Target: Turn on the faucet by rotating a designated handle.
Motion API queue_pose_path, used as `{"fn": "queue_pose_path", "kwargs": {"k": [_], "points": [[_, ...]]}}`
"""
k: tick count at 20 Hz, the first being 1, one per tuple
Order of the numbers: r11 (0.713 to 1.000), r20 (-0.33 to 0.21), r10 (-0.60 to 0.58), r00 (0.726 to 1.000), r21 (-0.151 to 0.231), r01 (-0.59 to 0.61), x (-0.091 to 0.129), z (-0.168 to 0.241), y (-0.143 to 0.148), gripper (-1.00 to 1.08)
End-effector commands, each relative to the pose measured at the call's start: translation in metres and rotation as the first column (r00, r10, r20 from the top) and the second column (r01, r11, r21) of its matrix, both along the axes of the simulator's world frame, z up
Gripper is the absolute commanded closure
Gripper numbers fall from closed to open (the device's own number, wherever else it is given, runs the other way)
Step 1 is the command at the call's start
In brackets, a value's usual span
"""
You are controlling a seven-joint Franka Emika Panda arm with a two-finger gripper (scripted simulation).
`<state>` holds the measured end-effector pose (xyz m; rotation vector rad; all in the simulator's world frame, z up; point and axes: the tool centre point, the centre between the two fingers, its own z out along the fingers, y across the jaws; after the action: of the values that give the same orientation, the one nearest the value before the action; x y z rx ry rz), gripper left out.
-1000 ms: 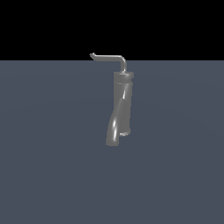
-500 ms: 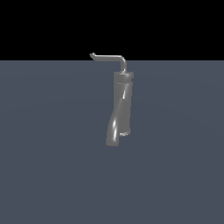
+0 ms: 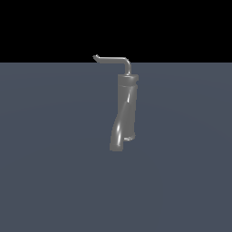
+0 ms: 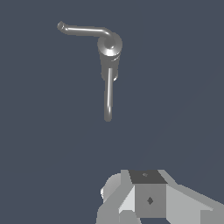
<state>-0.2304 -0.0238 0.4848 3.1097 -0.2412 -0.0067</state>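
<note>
The faucet (image 3: 127, 106) is a tall glossy grey cylinder standing on the flat grey floor (image 3: 54, 181), with a thick curved spout (image 3: 118, 131) slanting down its front. The handle (image 3: 114, 59) is a thin L-shaped rod rising from the top and bending toward the exterior view's left, ending in a small upturned tip. The wrist view looks down on the faucet (image 4: 109, 52), its handle (image 4: 85, 30) and its spout (image 4: 108, 94). Only grey parts of my gripper (image 4: 148, 197) show at that view's edge, well apart from the faucet. The gripper is out of the exterior view.
The flat grey floor (image 4: 43, 153) surrounds the faucet on all sides. A black background lies above the floor's far edge in the exterior view.
</note>
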Motion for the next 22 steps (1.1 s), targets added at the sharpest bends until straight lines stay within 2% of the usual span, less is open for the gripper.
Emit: {"fn": "queue_pose_path", "kwargs": {"k": [1, 6, 11, 16, 22], "points": [[0.999, 0.001, -0.042, 0.999, 0.002, 0.042, 0.008, -0.001, 0.001, 1.08], [0.989, 0.003, -0.150, 0.989, 0.006, 0.150, 0.030, -0.005, 0.004, 1.08], [0.964, 0.004, -0.267, 0.964, 0.010, 0.267, 0.054, -0.011, 0.007, 1.08], [0.925, 0.004, -0.381, 0.925, 0.014, 0.381, 0.078, -0.019, 0.011, 1.08], [0.860, 0.004, -0.510, 0.860, 0.018, 0.510, 0.107, -0.030, 0.016, 1.08]]}}
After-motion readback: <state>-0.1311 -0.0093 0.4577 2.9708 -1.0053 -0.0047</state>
